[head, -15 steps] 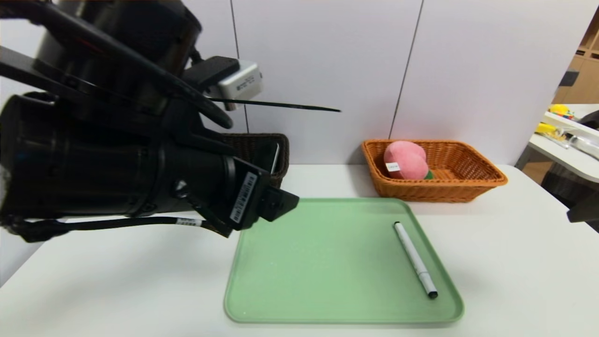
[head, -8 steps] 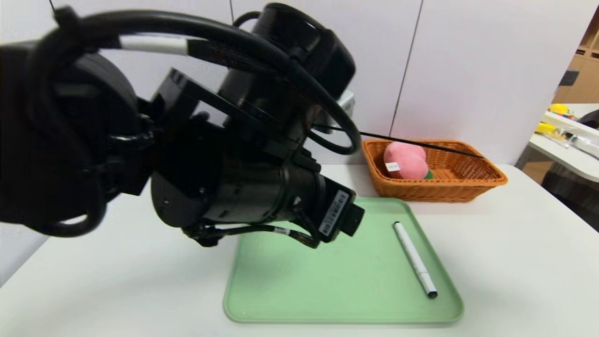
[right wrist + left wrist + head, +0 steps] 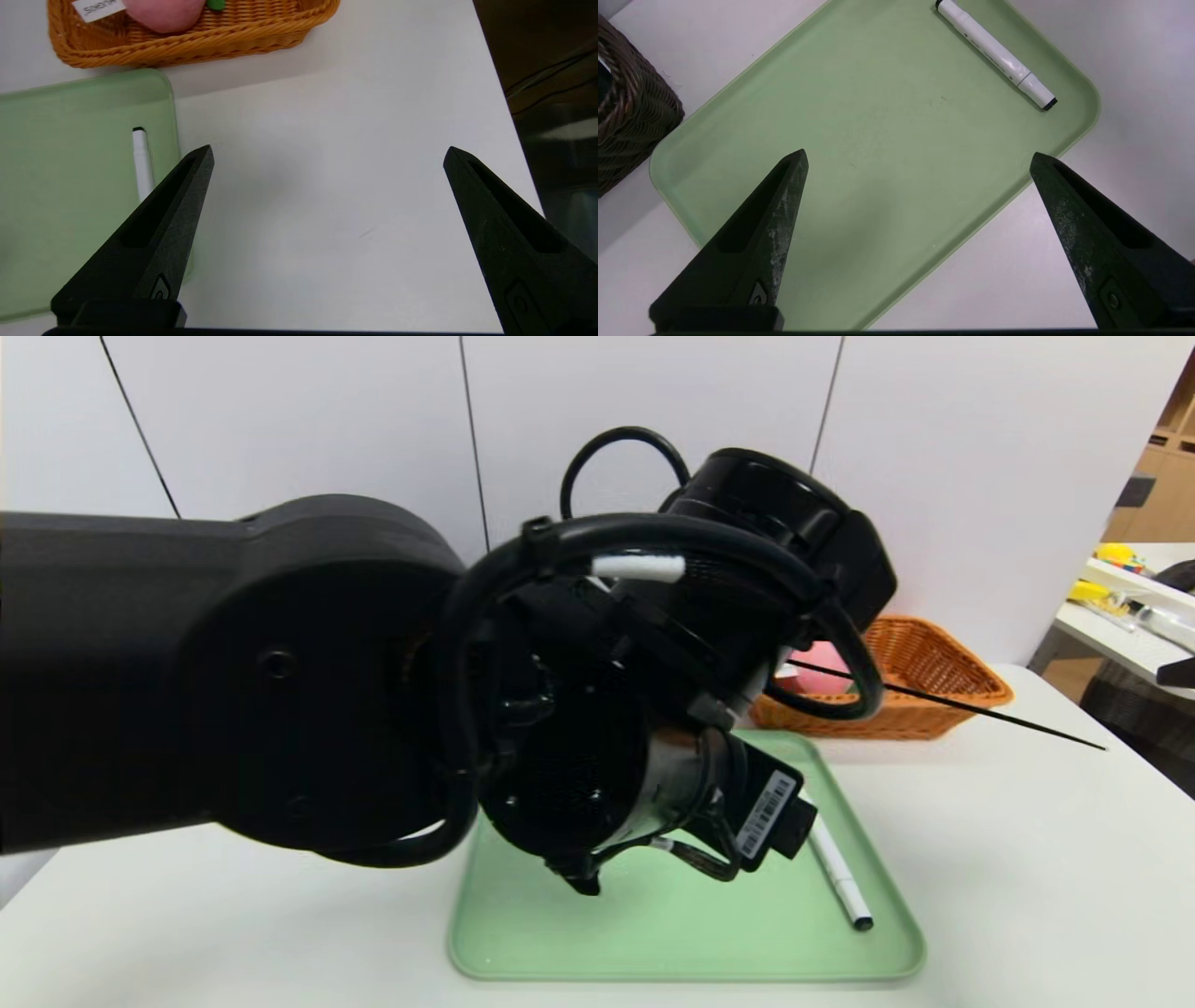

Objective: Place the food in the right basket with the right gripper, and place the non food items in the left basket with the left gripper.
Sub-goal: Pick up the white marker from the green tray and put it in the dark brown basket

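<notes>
In the head view, our left arm (image 3: 280, 681) is blocking part of the tray (image 3: 691, 943) and partly hiding the peach (image 3: 826, 679) in the right basket (image 3: 934, 681). From the left wrist, our left gripper (image 3: 917, 158) is hanging spread over the tray, the pen (image 3: 994, 51) lying beyond, the left basket (image 3: 626, 116) cut off. From the right wrist, our right gripper (image 3: 327, 154) is gaping over bare table (image 3: 327, 140).

The left gripper (image 3: 917, 156) hangs above the near part of a pale green tray (image 3: 738, 140), its two black pointed fingers (image 3: 770, 219) spread wide with nothing between them. A slim white marker pen (image 3: 997, 53) with a black tip lies slantwise on the tray close to one rounded corner, well apart from both fingers. The tray sits on a white counter (image 3: 1134, 70), and the corner of the dark brown woven left basket (image 3: 630, 116) stands just beside another tray corner.
</notes>
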